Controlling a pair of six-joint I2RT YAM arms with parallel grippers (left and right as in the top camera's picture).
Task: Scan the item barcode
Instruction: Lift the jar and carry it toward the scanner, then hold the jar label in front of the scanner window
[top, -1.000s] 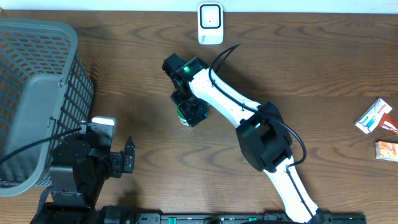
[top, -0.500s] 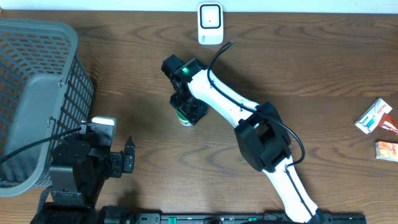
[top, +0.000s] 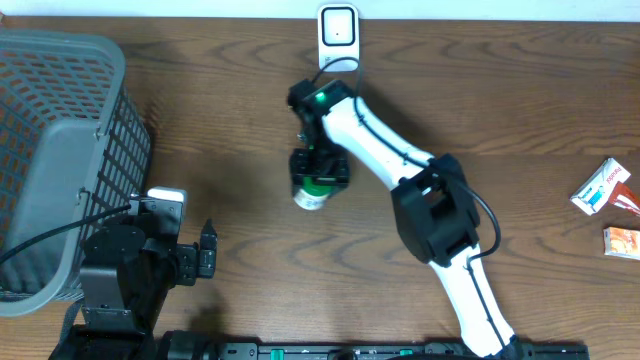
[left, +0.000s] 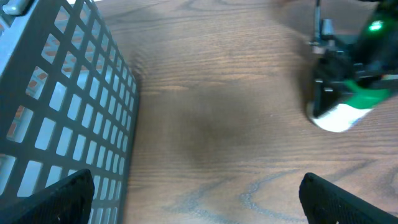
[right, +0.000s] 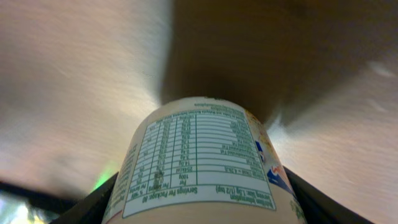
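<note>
Two grippers for you to watch, your right gripper (top: 320, 178) clamped on the white, green-banded bottle (top: 311, 196), nutrition label facing its wrist camera, mid-table, near the scanner (top: 338, 38), your left gripper (top: 206, 252) spread wide beside the grey basket (top: 60, 150).

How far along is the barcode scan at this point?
Done: the right gripper has the bottle gripped. In hand: the bottle is held short of the scanner. Left: showing the barcode to the scanner; the right wrist view shows only the nutrition panel.
</note>
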